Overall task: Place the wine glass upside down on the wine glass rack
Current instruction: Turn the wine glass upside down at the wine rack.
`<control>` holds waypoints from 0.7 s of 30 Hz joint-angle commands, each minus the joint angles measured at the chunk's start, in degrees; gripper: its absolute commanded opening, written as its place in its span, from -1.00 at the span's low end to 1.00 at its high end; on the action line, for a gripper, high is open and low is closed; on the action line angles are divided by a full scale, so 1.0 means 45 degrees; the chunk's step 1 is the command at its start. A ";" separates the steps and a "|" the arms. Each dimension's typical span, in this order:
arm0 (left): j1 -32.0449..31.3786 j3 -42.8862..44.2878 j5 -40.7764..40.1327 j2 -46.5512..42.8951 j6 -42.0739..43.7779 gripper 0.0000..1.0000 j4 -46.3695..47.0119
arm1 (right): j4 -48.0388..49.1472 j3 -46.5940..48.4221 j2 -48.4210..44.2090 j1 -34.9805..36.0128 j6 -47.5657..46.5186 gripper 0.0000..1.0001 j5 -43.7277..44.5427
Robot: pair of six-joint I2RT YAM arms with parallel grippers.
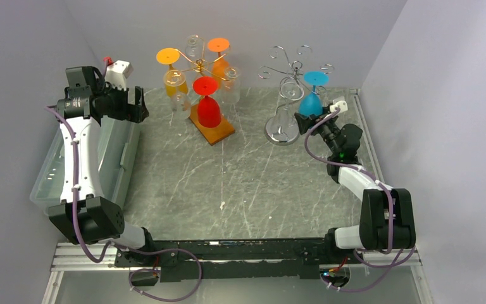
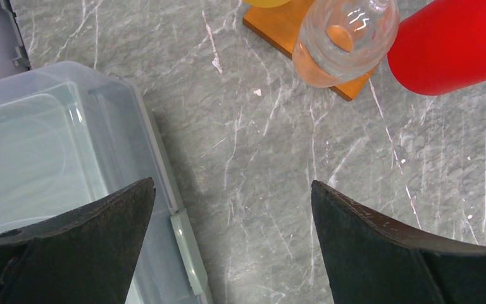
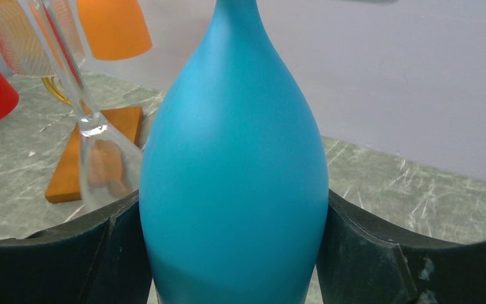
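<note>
Top external: high behind the rig, looking down and forward over the whole table (image 1: pixel 228 177). Left wrist: close, facing down at table and wooden rack base (image 2: pixel 278 28), shared with the overhead. Right wrist: very close, seemingly near level, filled by blue glass (image 3: pixel 234 177), also seen overhead

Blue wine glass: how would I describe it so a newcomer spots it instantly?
Look to the silver wire rack at the right rear of the table. The blue wine glass is upside down at that rack, its bowl held in the right gripper. It is the only blue one; the clear glass beside it is colourless.
</note>
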 commanded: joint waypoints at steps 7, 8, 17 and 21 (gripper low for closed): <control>0.0042 0.0973 0.0532 0.0254 -0.0471 0.99 -0.0089 | 0.2012 -0.0946 -0.0636 -0.0010 0.0440 0.40 0.0078; 0.0029 0.0941 0.0521 0.0241 -0.0456 0.99 -0.0069 | 0.2201 -0.1052 -0.0675 -0.0011 0.0548 0.40 0.0166; 0.0041 0.0810 0.0595 0.0113 -0.0498 0.99 -0.0001 | 0.2923 -0.1571 -0.0917 -0.0031 0.1089 0.42 0.0873; 0.0036 0.0767 0.0572 0.0070 -0.0511 0.99 0.0079 | 0.3237 -0.1847 -0.0924 -0.0087 0.1338 0.42 0.1122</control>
